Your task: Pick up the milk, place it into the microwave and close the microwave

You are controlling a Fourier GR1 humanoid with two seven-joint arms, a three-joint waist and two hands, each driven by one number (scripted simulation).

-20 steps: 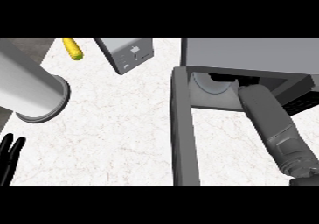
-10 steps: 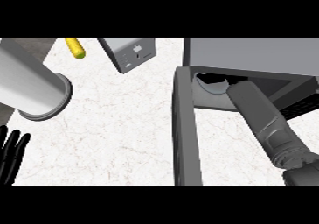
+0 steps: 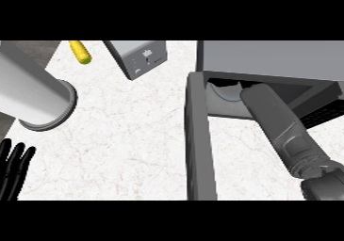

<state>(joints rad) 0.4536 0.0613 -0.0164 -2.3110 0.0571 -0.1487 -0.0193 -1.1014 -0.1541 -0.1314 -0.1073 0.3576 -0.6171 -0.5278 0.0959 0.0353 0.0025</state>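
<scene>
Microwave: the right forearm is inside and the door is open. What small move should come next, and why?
Probably draw the right forearm back out of the microwave: it reaches deep through the opening, and the open door cannot close while it is there.

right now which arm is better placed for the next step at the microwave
Right: its forearm reaches into the open microwave, hand hidden inside. The left robot hand rests open at the lower left, away from the door.

The right forearm (image 3: 280, 124) has slid further up the right side of the frame, and its far end now lies deeper inside the open microwave (image 3: 272, 59). At the lower left, the left hand (image 3: 10, 172) has moved slightly to the right, so more of its straight fingers show.
</scene>
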